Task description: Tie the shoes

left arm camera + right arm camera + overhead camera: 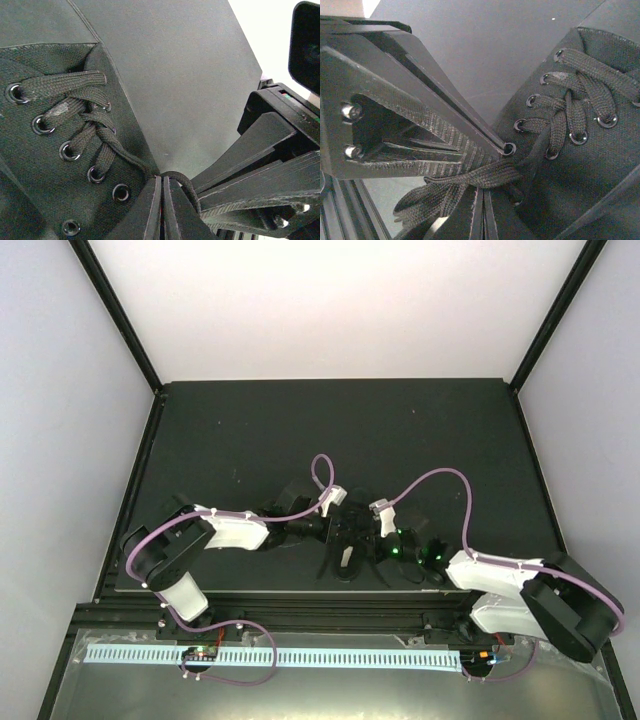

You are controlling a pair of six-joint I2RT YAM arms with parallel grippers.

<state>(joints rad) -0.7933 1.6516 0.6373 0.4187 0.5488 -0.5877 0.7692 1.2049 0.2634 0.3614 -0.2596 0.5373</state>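
The small black shoe (350, 543) lies on the black mat between my two grippers, its pale insole patch (347, 558) showing. My left gripper (326, 531) reaches it from the left. In the left wrist view this gripper (162, 184) is shut, with a thin black lace (120, 150) running from the eyelets into its tips and curling over the right finger. My right gripper (376, 548) comes from the right. In the right wrist view it (483, 194) is shut with a flat lace strand (470, 179) across its tips. The shoe's laced upper fills both wrist views (45, 160) (590, 165).
The black mat (300, 430) covers the table between white walls. A metal rail with a pale perforated strip (300, 657) runs along the front edge. Purple cables (440, 478) arch over both wrists. Each wrist view shows the other gripper close by (280, 165) (395, 125).
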